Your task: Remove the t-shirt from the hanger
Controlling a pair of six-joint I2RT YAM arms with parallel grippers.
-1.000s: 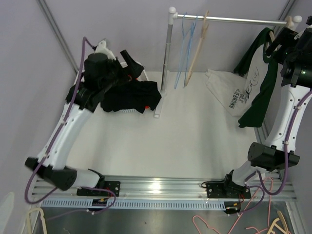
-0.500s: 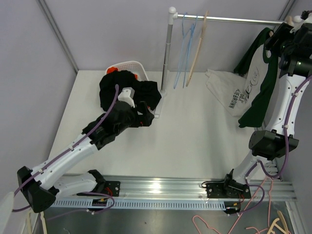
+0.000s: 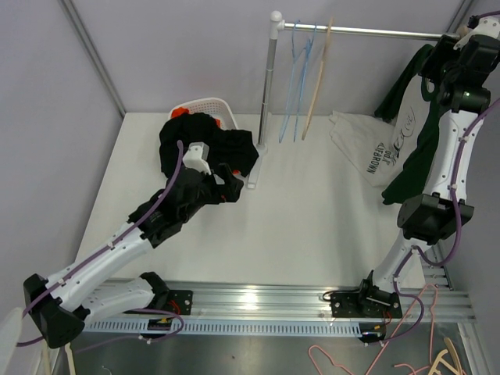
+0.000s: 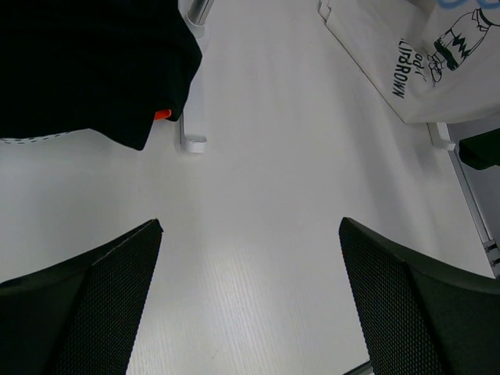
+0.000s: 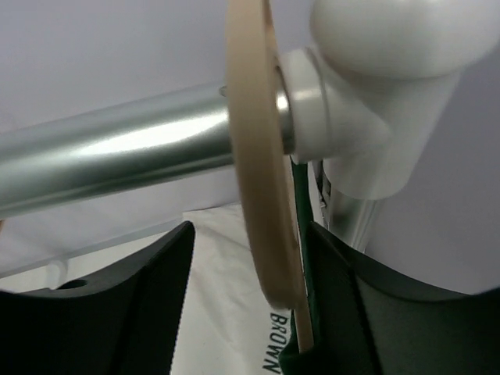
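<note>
Moved since earlier: the left arm has swung down off the basket and now reaches out well above the table; the right arm has moved closer to the rail's right end.
Top view, left gripper [image 3: 231, 181]: well above the table [image 3: 312, 226], just beside the near edge of the black clothes [image 3: 207, 144] heaped in the white basket [image 3: 209, 104] at the far-left corner.
Top view, right gripper [image 3: 469, 37]: up at the right end of the rail [image 3: 375, 32], at the head of the hanger [image 3: 462, 33].
Top view, t-shirt [image 3: 418, 133]: white printed body with dark green sleeves, hanging from that hanger down past the table's right edge.
Top view, others: blue hangers [image 3: 301, 70] and a bare wooden hanger [image 3: 319, 74] hang near the rail's left end; the white printed cloth [image 3: 367, 144] by the far-right corner is the t-shirt's body.
Left wrist view, left gripper [image 4: 250, 234]: fingers [image 4: 94, 305] spread wide, nothing between them, bare table [image 4: 273, 195] below.
Left wrist view, surroundings: black clothes [image 4: 86, 62] top left, the rack foot [image 4: 191, 133] beside them, the t-shirt's white printed body [image 4: 398, 55] top right.
Right wrist view, right gripper [image 5: 250, 230]: fingers [image 5: 109, 312] parted, straddling the hanger [image 5: 262, 180]; the right finger looks very near it, though contact cannot be told.
Right wrist view, hanger: hooked over the rail [image 5: 117, 156], right against the white end fitting [image 5: 375, 86].
Right wrist view, t-shirt [image 5: 291, 361]: a green strip runs down just beside the hanger.
</note>
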